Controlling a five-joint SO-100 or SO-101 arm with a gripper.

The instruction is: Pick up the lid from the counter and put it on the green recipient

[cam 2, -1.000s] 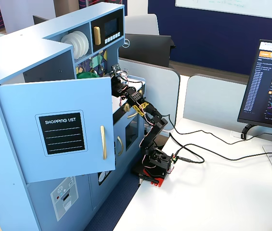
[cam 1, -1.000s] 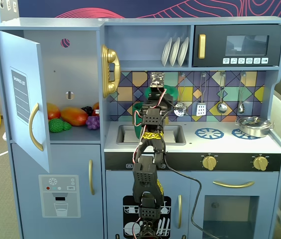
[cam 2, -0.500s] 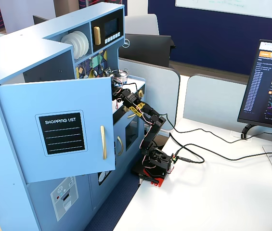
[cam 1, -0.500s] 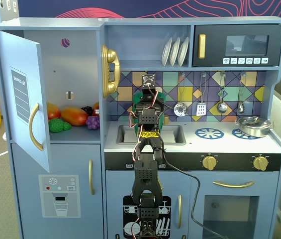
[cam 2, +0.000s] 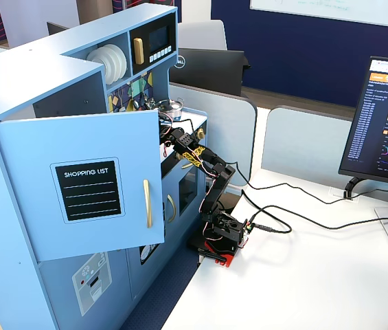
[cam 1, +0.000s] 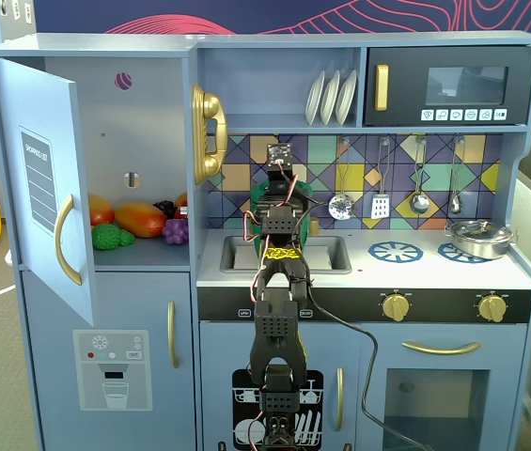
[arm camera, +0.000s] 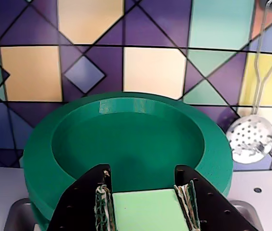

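Note:
The green recipient (arm camera: 126,103) stands in the sink against the tiled wall, its open mouth and thick rolled rim filling the wrist view. In a fixed view only a green arc (cam 1: 257,195) of it shows beside the arm. My gripper (arm camera: 143,171) hovers over the pot's near rim. Its jaws are closed on a pale green flat strap (arm camera: 145,209), the lid's handle. The lid's disc is hidden under the jaws. In a fixed view the gripper (cam 1: 282,191) is above the back of the sink, pointing at the wall.
The sink (cam 1: 335,254) lies under the arm. A silver steel pot (cam 1: 479,238) sits on the right burner. A skimmer (arm camera: 250,137) and other utensils hang on the wall to the right. The fridge door (cam 1: 44,188) stands open at the left.

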